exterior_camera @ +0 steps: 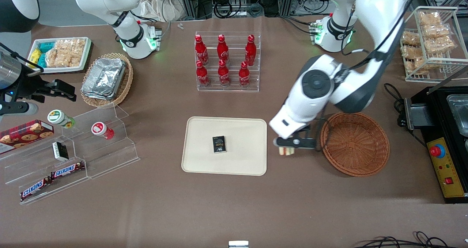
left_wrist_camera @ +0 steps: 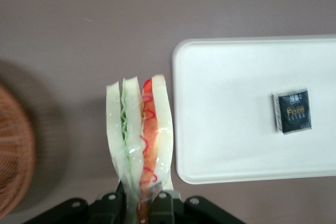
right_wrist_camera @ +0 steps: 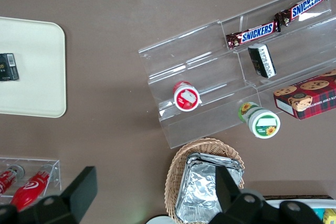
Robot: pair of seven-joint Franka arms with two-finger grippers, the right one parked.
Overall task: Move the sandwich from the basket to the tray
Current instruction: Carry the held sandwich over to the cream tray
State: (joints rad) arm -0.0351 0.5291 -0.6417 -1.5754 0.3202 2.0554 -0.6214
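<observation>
My gripper (exterior_camera: 287, 149) hangs above the brown tablecloth between the basket (exterior_camera: 354, 144) and the tray (exterior_camera: 225, 145), shut on the sandwich (exterior_camera: 286, 151). In the left wrist view the sandwich (left_wrist_camera: 139, 142) is a wrapped wedge of white bread with green and orange-red filling, pinched at its narrow end between the black fingers (left_wrist_camera: 160, 205). It hangs just outside the tray's rim (left_wrist_camera: 181, 129). An edge of the round reddish-brown wicker basket (left_wrist_camera: 13, 156) shows nearby; the basket holds nothing.
A small black packet (exterior_camera: 219, 144) lies on the tray. A clear rack of red cola bottles (exterior_camera: 226, 61) stands farther from the front camera. Toward the parked arm's end are clear steps with snacks (exterior_camera: 69, 156) and a tan basket of foil containers (exterior_camera: 106, 78).
</observation>
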